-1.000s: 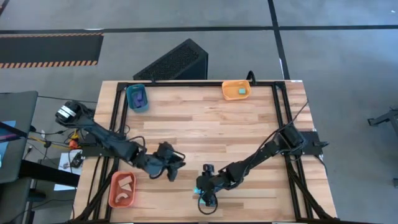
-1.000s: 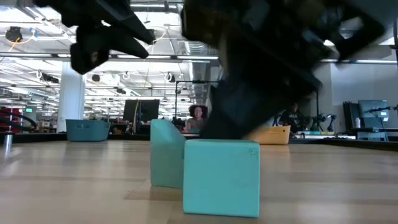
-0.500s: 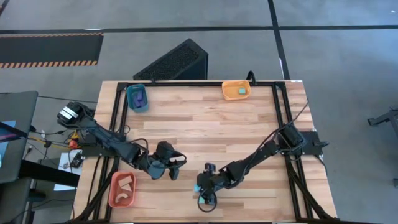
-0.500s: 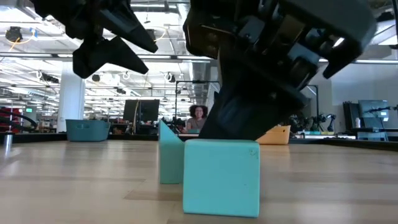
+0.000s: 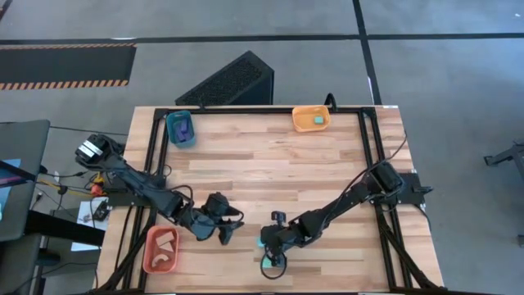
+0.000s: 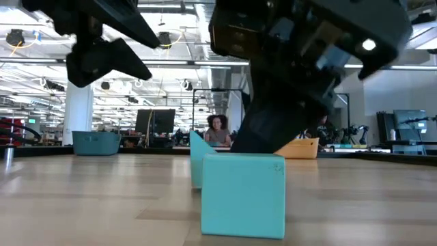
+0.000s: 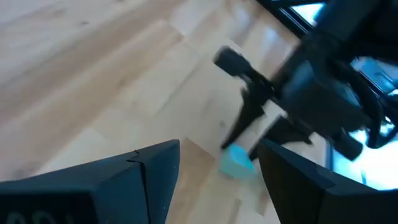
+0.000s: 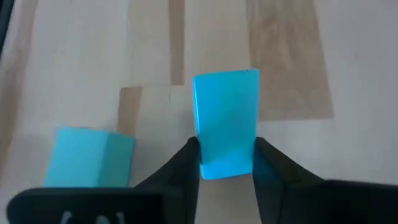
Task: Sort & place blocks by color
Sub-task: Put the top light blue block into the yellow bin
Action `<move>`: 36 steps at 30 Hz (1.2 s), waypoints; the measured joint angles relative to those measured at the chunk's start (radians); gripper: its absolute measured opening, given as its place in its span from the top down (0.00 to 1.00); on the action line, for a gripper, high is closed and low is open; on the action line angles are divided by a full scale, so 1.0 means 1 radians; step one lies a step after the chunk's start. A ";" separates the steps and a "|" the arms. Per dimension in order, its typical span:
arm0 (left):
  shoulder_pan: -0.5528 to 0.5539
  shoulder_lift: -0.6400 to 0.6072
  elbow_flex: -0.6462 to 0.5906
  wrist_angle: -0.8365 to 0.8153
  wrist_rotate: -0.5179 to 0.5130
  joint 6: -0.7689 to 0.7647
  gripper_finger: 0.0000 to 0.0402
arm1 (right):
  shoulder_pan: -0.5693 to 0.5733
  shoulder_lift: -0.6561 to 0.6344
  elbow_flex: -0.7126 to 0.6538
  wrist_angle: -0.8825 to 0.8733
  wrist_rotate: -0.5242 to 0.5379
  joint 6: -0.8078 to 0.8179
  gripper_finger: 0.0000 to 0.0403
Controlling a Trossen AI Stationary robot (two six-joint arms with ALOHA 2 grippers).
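Two light cyan blocks sit near the table's front edge. One cube (image 5: pixel 268 264) rests flat on the wood, alone and close to the low camera (image 6: pixel 242 195). The other cyan block (image 8: pixel 225 118) stands just behind it, between the fingers of my right gripper (image 5: pixel 264 243), which is shut on it. To its left my left gripper (image 5: pixel 224 231) hovers open above bare wood, nothing between its fingers (image 7: pixel 155 180). My right gripper pinches the cyan block between its two fingers (image 8: pixel 186 163), on two opposite side faces near its lower end (image 8: pixel 208 163). The fingers slant down from the table's right. The block looks tilted (image 6: pixel 198 158); whether it is clear of the wood, I cannot tell.
A teal tray (image 5: pixel 180 129) with a dark blue block stands at the far left. A yellow-orange tray (image 5: pixel 311 119) holding a cyan block is at the far edge. An orange tray (image 5: pixel 161 250) with tan blocks is at the near left. A person shows in the room behind.
My right gripper has shut on the rear cyan block, which has tipped and shifted a little toward the table's right while the near cube stayed put. My left gripper has opened and moved slightly toward the table's near edge.
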 joint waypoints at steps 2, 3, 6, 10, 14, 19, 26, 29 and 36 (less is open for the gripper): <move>-0.013 0.000 0.000 0.000 -0.006 0.004 0.49 | 0.000 -0.020 0.014 -0.051 0.001 0.023 0.69; -0.017 0.000 0.000 0.005 -0.016 0.012 0.49 | 0.000 -0.041 0.016 -0.092 0.004 0.030 0.68; -0.023 0.000 0.000 0.032 -0.059 0.029 0.49 | 0.000 -0.101 0.022 -0.140 0.023 0.036 0.67; -0.009 0.000 0.000 0.128 -0.084 0.122 0.45 | -0.006 -0.186 0.021 -0.204 0.072 0.035 0.68; 0.023 -0.001 0.000 0.272 -0.052 0.302 0.38 | -0.015 -0.276 0.023 -0.268 0.147 0.035 0.68; 0.067 -0.001 0.000 0.400 0.004 0.498 0.31 | -0.029 -0.363 0.023 -0.337 0.217 0.017 0.67; 0.128 -0.001 0.021 0.491 0.083 0.645 0.31 | -0.023 -0.454 0.023 -0.335 0.241 -0.066 0.67; 0.144 -0.001 0.065 0.460 0.085 0.709 0.31 | -0.020 -0.477 0.023 -0.335 0.240 -0.094 0.67; 0.181 -0.001 0.137 0.380 0.100 0.784 0.31 | -0.029 -0.494 0.023 -0.333 0.240 -0.133 0.67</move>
